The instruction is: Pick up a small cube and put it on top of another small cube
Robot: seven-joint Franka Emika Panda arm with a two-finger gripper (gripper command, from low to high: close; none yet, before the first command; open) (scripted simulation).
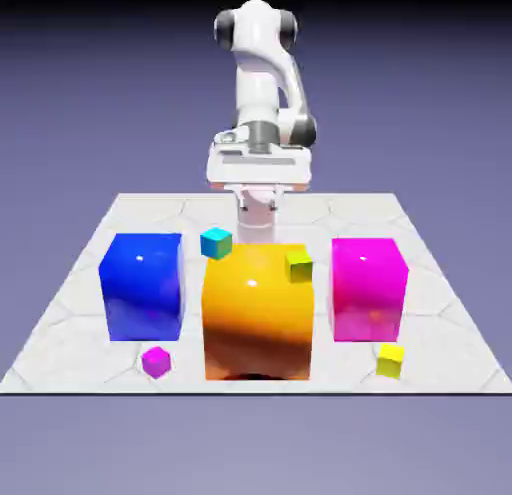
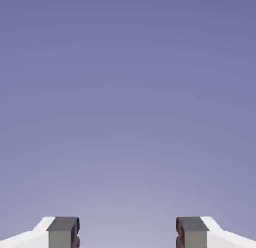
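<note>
The small cube (image 1: 390, 359), bright yellow, sits flat on the table, apparently just before the magenta cube (image 1: 369, 288).

Arm upright, end effector (image 2: 128, 234) empty, fingers spread wide.

Simulated tabletop (image 1: 440, 283), plain blue-violet backdrop (image 1: 80, 83).

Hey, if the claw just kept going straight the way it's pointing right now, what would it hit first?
Nothing, as far as the pictures show. The hand view has only plain blue-violet backdrop ahead of the open claw, with no cube or table in its line. Depth there is unclear, so that is a cautious reading.
</note>
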